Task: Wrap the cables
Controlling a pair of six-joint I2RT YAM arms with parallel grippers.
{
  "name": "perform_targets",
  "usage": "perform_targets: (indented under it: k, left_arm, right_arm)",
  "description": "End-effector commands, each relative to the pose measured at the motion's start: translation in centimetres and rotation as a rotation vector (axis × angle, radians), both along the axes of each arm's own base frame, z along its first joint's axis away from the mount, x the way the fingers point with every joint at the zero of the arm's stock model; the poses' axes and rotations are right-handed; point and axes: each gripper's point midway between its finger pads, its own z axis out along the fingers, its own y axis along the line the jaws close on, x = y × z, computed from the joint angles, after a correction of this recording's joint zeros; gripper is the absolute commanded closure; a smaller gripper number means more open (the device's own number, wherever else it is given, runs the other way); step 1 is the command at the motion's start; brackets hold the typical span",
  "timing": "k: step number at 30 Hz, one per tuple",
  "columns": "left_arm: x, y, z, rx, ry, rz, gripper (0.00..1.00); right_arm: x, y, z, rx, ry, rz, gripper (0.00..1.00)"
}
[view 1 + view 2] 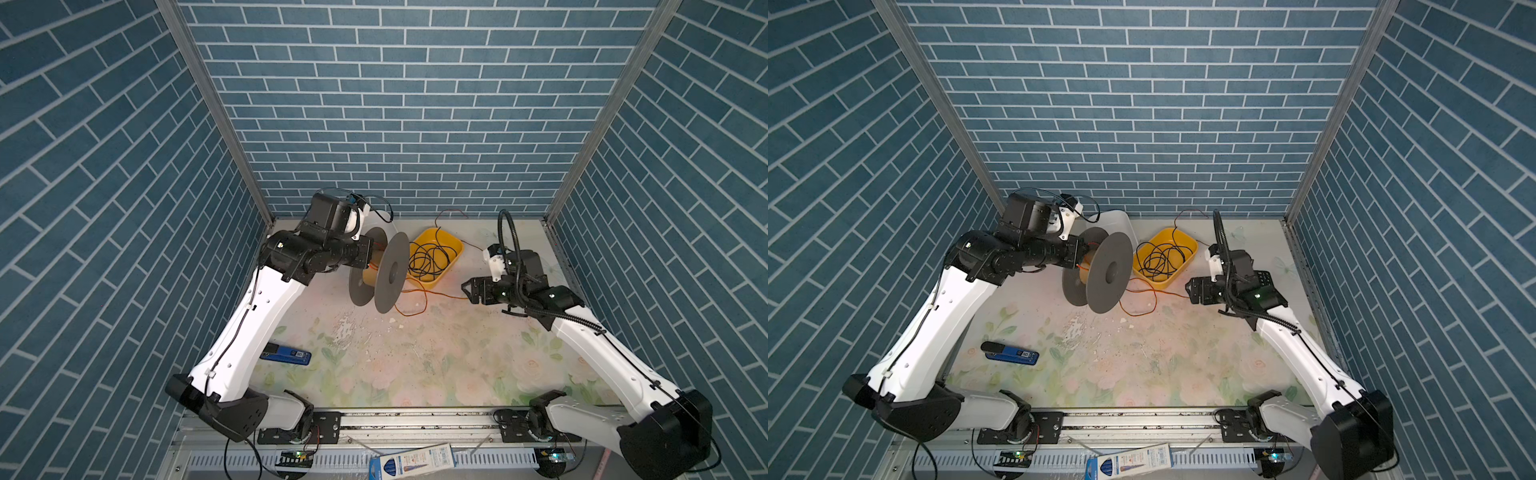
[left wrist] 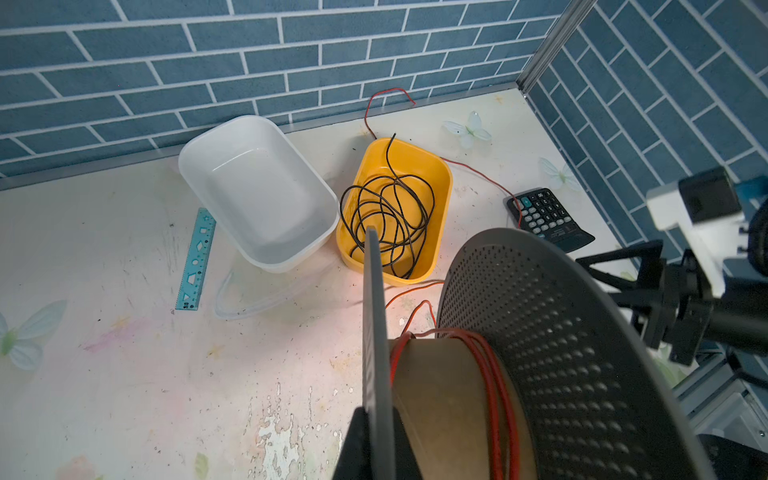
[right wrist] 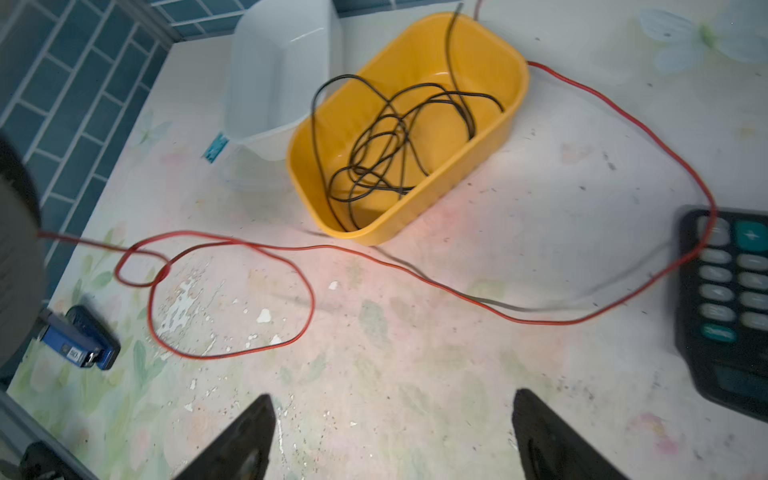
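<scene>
The left claw [image 2: 376, 444] is clamped on the rim of one grey disc of a spool [image 1: 390, 272], holding it clear of the table [image 3: 415, 374] with its discs on edge. A few turns of the red-orange cable [image 2: 500, 395] lie around the spool's cardboard core. The rest drops to the table and makes a loose loop in front of the yellow tub [image 3: 436, 199]. From there it runs on across the keys of a calculator [image 3: 727, 291], then curves back around the far side of the tub toward the rear wall. The right claw [image 3: 392, 397] hovers low over the table beside the calculator, its fingers wide apart with nothing between them – the cable passes ahead of the tips, untouched. A tangle of thin black wire [image 3: 390, 137] sits inside the yellow tub, a white tub [image 2: 257, 187] stands just beside it, and a blue stapler [image 1: 286, 354] lies near the left arm.
</scene>
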Motion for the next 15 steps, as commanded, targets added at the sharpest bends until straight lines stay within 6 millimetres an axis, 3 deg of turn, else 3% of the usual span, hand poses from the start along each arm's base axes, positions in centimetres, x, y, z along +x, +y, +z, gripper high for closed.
perform_targets:
  k: [1,5,7,12,15]
  left_arm:
    - [0.7,-0.4,2.5,-0.081,-0.056,0.014,1.00]
    - [0.7,-0.3,2.6,-0.087,-0.055,0.022,1.00]
    - [0.7,-0.2,2.6,-0.090,-0.052,0.027,1.00]
    - [0.5,0.1,2.8,-0.101,-0.052,0.041,1.00]
    - [0.6,0.4,2.8,-0.103,-0.051,0.049,1.00]
  right_arm:
    - [-0.7,3.7,0.8,0.013,-0.141,0.129,0.16]
    - [-2.8,8.4,0.0,0.019,-0.185,0.290,0.24]
    - [-3.5,10.8,-0.3,0.042,-0.196,0.369,0.33]
    - [-4.3,15.4,-1.0,0.087,-0.213,0.489,0.49]
    - [-4.2,17.5,-1.3,0.112,-0.225,0.516,0.50]
